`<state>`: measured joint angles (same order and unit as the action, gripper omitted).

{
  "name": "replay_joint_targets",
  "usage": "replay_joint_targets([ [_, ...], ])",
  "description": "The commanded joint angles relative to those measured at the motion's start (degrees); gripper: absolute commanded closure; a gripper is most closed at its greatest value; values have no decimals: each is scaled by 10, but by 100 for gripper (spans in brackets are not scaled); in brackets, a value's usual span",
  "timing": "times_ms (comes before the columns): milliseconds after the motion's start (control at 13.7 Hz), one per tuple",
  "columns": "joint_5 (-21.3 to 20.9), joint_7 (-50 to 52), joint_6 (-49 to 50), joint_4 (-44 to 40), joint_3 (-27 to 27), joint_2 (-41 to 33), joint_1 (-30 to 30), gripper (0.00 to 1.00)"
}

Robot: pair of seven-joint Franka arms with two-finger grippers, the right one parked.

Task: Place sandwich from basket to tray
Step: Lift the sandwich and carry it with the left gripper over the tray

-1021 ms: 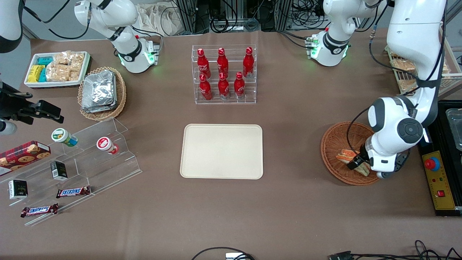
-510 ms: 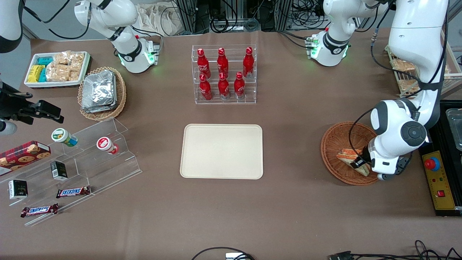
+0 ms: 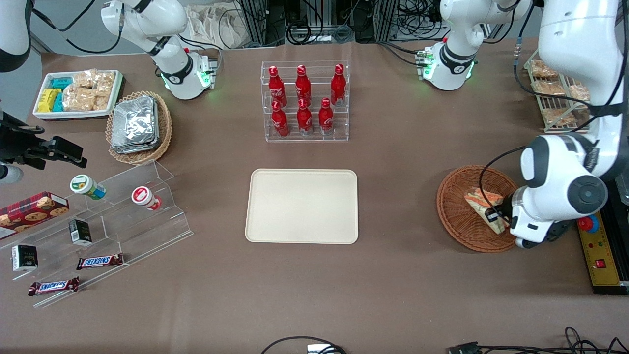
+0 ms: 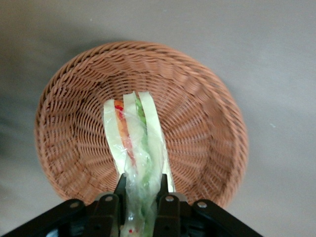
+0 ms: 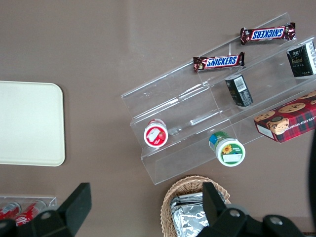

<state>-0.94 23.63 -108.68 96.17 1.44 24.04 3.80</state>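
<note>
My gripper hangs over the reddish-brown wicker basket at the working arm's end of the table. It is shut on the sandwich, a clear-wrapped wedge of pale bread with orange and green filling. The wedge is lifted above the basket floor, its wrapped end pinched between the two fingers. The beige tray lies flat at the table's middle with nothing on it.
A clear rack of red bottles stands farther from the front camera than the tray. A tan basket of foil packets, a white snack tray and an acrylic stand with snacks sit toward the parked arm's end. A wire rack and a control box flank the basket.
The gripper has risen and drawn slightly away from the tray, lifting the sandwich off the basket floor. The arm's elbow has swung outward with it.
</note>
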Motion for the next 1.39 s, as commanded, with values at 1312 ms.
replay_joint_targets([
  [1312,8,25,-78,-180,-3,187,360,100],
])
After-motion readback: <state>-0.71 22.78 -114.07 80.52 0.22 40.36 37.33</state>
